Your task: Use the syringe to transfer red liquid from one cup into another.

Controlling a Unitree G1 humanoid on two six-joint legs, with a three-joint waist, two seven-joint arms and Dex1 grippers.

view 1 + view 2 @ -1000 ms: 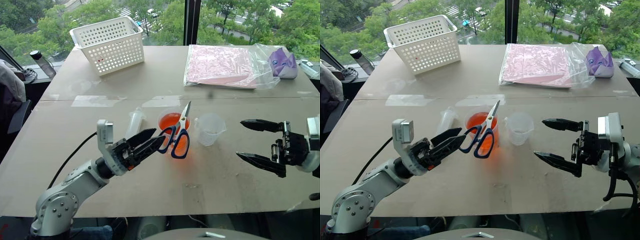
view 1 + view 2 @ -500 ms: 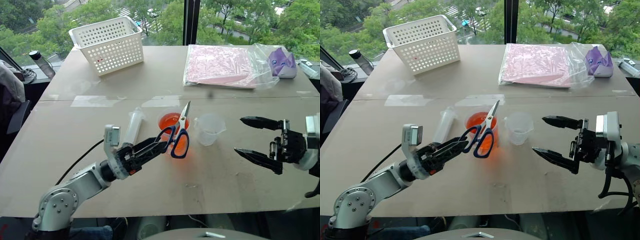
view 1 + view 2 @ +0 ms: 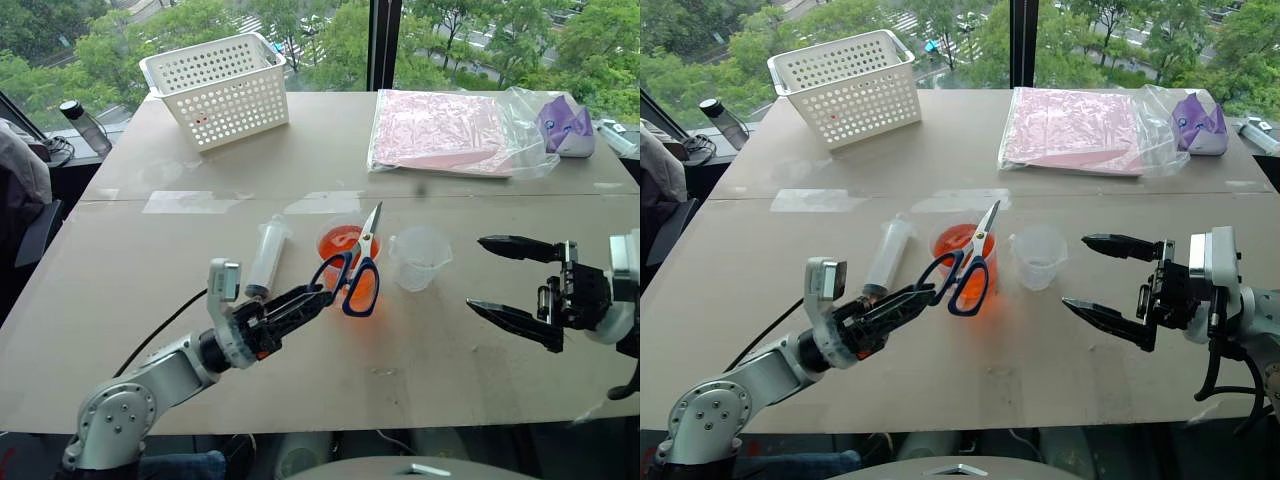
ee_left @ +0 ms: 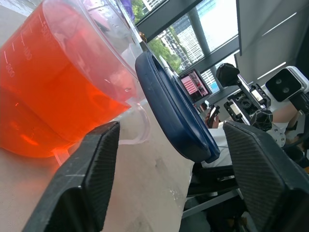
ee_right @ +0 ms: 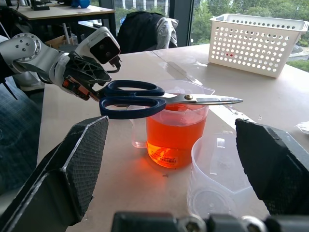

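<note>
— Two cups side by side: any writing?
— Only graduations; "100" on my handled cup (image 4: pixel 58 82) of red liquid (image 3: pixel 340 243). Syringe (image 3: pixel 266 256) lies left. Left gripper (image 3: pixel 312 297) half-closed around scissors (image 3: pixel 352 271) handle; right gripper (image 3: pixel 495 275) spread, empty.

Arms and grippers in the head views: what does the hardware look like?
Left arm: silver-grey metal links with round bolted joint housings and a black cable trailing off it. A white camera block sits on the wrist. Left gripper: two slim, tapered black fingers. Right gripper: the same black fingers on a black open-frame mechanism, with a white wrist housing.
</note>
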